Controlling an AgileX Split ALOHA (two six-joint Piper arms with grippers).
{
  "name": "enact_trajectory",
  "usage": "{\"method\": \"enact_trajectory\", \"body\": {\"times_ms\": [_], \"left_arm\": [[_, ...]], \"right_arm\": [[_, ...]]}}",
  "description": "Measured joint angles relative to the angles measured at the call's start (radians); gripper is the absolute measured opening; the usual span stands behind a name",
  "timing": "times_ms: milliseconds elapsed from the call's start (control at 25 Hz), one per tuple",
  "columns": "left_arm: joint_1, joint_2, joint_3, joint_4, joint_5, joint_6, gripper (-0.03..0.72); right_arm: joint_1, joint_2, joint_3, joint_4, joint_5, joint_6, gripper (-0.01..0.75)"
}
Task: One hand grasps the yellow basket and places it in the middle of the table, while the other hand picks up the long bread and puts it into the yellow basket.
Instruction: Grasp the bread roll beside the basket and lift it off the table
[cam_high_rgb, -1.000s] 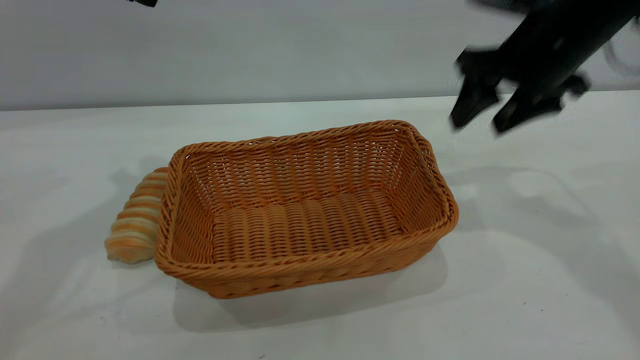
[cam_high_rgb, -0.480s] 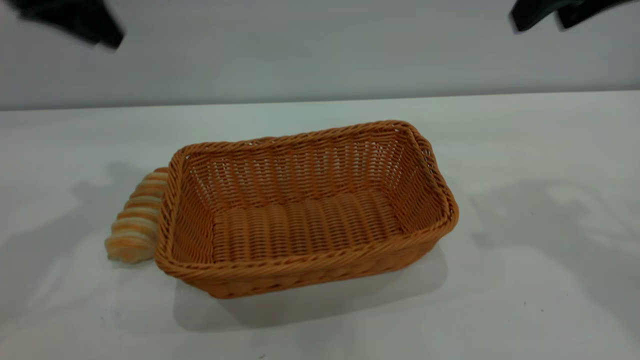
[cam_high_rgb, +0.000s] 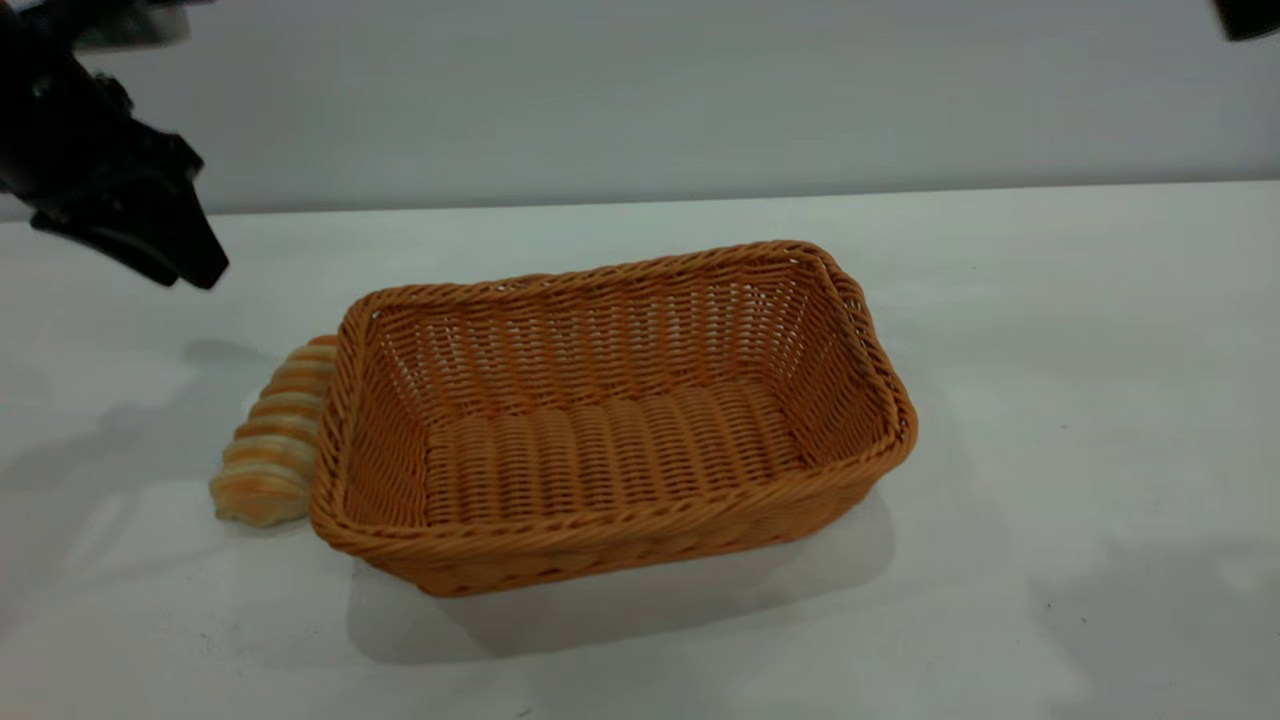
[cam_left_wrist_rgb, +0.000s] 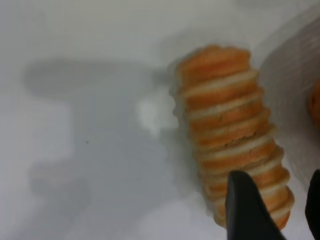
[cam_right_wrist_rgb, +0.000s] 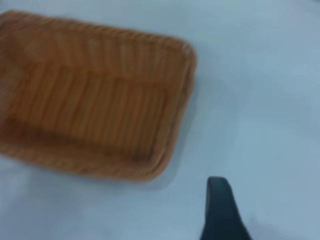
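Observation:
The yellow basket stands empty, about in the middle of the table. The long bread lies on the table against the basket's left end. My left gripper hangs above the table, up and to the left of the bread. In the left wrist view it is open and empty, its dark fingers over one end of the bread. My right gripper shows only as a dark bit at the top right corner. The right wrist view shows one finger high over bare table, well clear of the basket.
The tabletop ends at a plain grey wall at the back. An edge of the basket lies close beside the bread in the left wrist view.
My left gripper has come down from the top left corner towards the bread. My right gripper has risen away from the basket's right end to the top right corner. Basket and bread have not moved.

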Motion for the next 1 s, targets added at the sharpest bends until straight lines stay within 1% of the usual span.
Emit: {"method": "enact_trajectory", "body": {"times_ms": [160, 400, 600, 720, 880, 1000], "left_arm": [[-0.001, 0.055, 0.000, 0.000, 0.003, -0.002, 0.365], [-0.005, 0.134, 0.000, -0.017, -0.007, -0.004, 0.365], [-0.024, 0.163, 0.000, -0.022, -0.049, -0.004, 0.365], [-0.044, 0.177, 0.000, -0.022, -0.085, -0.003, 0.365], [-0.067, 0.205, 0.000, -0.022, -0.113, -0.003, 0.365], [-0.069, 0.227, -0.002, -0.022, -0.128, 0.006, 0.353]], "right_arm": [[0.000, -0.150, 0.040, -0.012, 0.083, 0.031, 0.465], [0.000, -0.337, 0.136, -0.019, 0.140, 0.077, 0.465], [0.000, -0.451, 0.204, -0.023, 0.212, 0.090, 0.465], [0.000, -0.532, 0.225, -0.027, 0.261, 0.098, 0.463], [0.000, -0.647, 0.237, -0.054, 0.328, 0.154, 0.450], [0.000, -0.720, 0.237, -0.082, 0.364, 0.197, 0.443]]}}
